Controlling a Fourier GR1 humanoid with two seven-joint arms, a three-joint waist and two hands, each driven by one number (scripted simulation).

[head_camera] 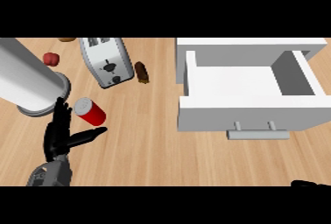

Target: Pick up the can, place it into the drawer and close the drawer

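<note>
Head view: red can (pixel 89 111) between straight fingers and thumb of open left hand (pixel 58 135).

The worktop (pixel 168 153) shows a matt, light wood grain, the can (pixel 89 111) a glossy red body with a pale metallic lid, the toaster (pixel 107 61) brushed grey metal, the drawer (pixel 249 94) smooth matt white, and the left hand (pixel 58 135) glossy black.

You see a light wooden counter (pixel 155 157) under even light, its grain running up and down your view.
</note>
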